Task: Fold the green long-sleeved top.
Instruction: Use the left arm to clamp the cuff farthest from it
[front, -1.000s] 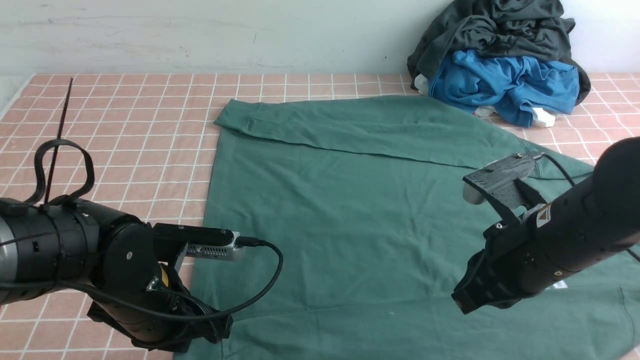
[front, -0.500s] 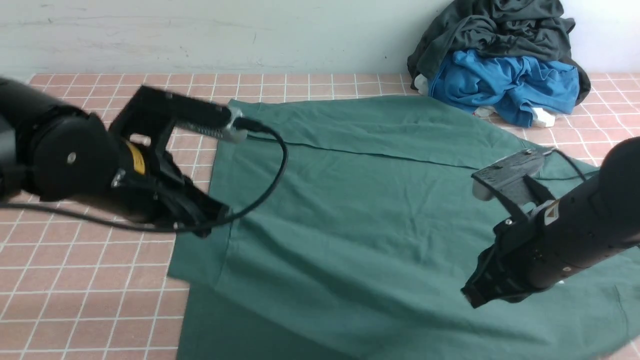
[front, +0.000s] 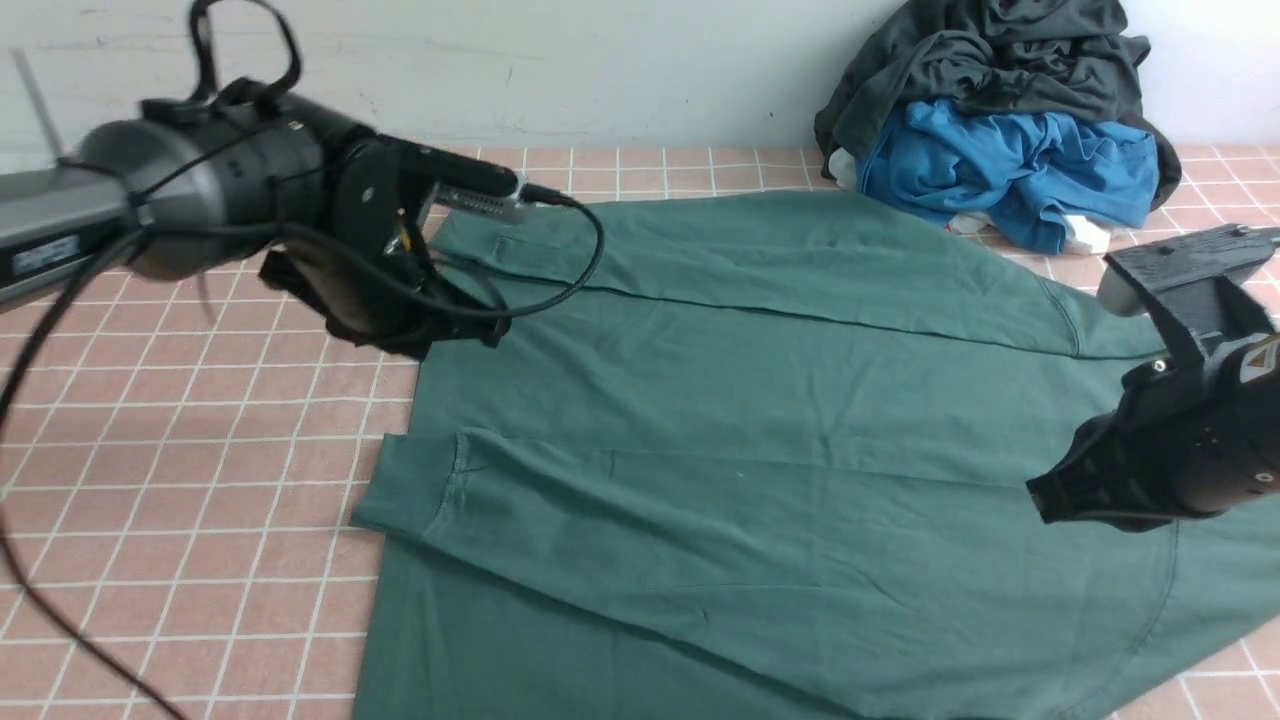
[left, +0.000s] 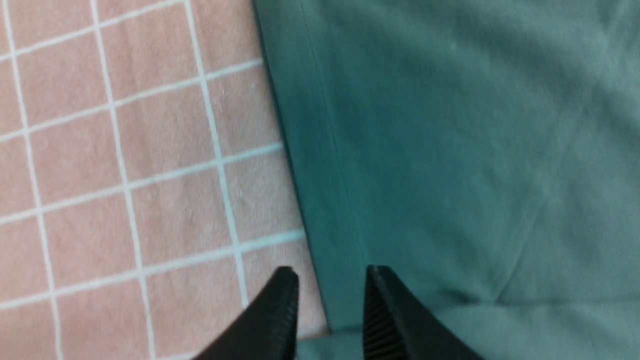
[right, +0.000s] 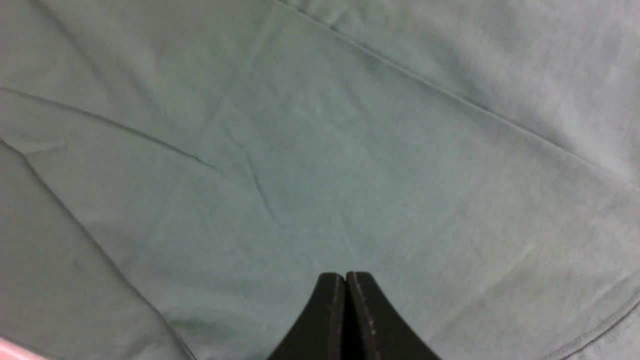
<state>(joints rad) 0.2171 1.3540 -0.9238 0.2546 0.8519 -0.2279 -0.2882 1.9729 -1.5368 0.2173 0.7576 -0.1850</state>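
Observation:
The green long-sleeved top (front: 760, 400) lies spread flat on the pink tiled surface. One sleeve is folded across its body, with the cuff (front: 405, 490) at the near left. The other sleeve (front: 700, 250) lies folded along the far edge. My left gripper (front: 455, 325) hovers over the top's left hem (left: 320, 200). Its jaws stand apart, and the left gripper (left: 331, 272) holds nothing. My right gripper (front: 1050, 495) hangs over the top's right side. In the right wrist view the right gripper (right: 345, 276) is shut with nothing in it, above smooth green cloth (right: 320, 165).
A heap of a dark grey garment (front: 990, 60) and a blue garment (front: 1010, 170) sits at the back right against the pale wall (front: 500, 60). Bare pink tiles (front: 200, 450) stretch along the left of the top.
My left gripper carried the near sleeve up and over the body, let it go, and is now opening as it swings to the far left. My right arm drew back to the right, still shut.

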